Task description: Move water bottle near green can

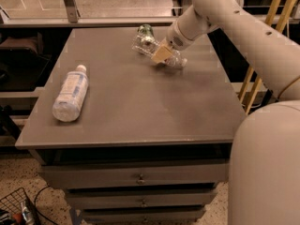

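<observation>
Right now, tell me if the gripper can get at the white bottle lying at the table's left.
Probably yes. The gripper sits at the water bottle beside the green can, and nothing stands between it and the white bottle.

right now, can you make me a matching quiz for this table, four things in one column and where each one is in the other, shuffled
Things:
1. water bottle
2. green can
3. white bottle
4. gripper

Places:
a. by the far edge of the table, just beyond the clear bottle
b. low over the clear bottle's middle, on the arm reaching in from the right
c. lying on its side at the far middle of the table
d. lying on its side near the left edge of the table

Pairs: 1-c, 2-a, 3-d, 4-b
</observation>
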